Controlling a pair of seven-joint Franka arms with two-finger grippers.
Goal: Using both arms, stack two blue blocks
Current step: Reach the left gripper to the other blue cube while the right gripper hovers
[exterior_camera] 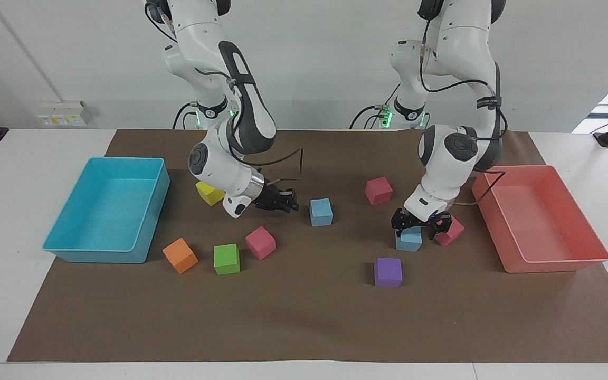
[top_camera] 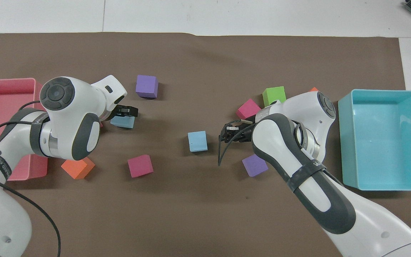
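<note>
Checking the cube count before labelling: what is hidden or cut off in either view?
- Yellow cube: missing from the overhead view, covered by the right arm.
- Orange cube beside the red bin: missing from the facing view, hidden by the left arm.
- Purple cube: hidden in the facing view by the right arm's wrist.
- Red bin: cut off by the overhead view's edge.

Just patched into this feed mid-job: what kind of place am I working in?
Probably a robotics lab bench: a white table under brown paper, scattered foam cubes such as a purple cube, plus a turquoise bin and a pink bin at its ends.
</note>
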